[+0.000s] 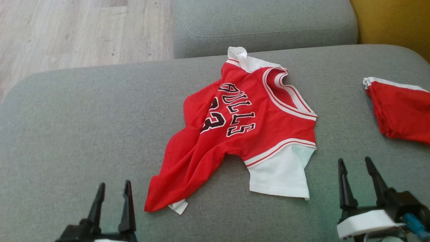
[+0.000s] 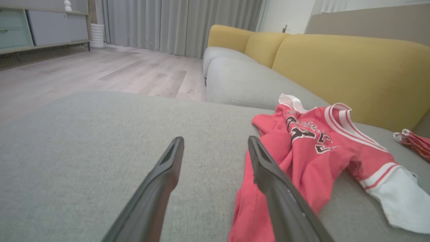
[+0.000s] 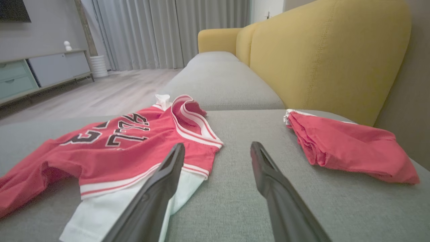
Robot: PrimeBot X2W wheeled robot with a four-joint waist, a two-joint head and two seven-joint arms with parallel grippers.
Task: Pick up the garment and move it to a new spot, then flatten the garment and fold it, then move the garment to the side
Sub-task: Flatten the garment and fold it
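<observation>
You're right at the start here: the red Bulls jersey [image 1: 248, 124] lies rumpled in the middle of the grey sofa seat [image 1: 77, 127], nothing gripping it, so I'd call this the first pickup. Both hands are empty with fingers spread wide. Your left hand [image 1: 114, 183] sits low near the jersey's bottom hem, and your right hand [image 1: 354, 159] is just beside the white sleeve. Both point forward along the cushion. The next move probably wants each hand to reach in, pinch a good bit of fabric and lift it clear. Mind the second red garment [image 1: 399, 111] off to the right, well apart from the jersey.
</observation>
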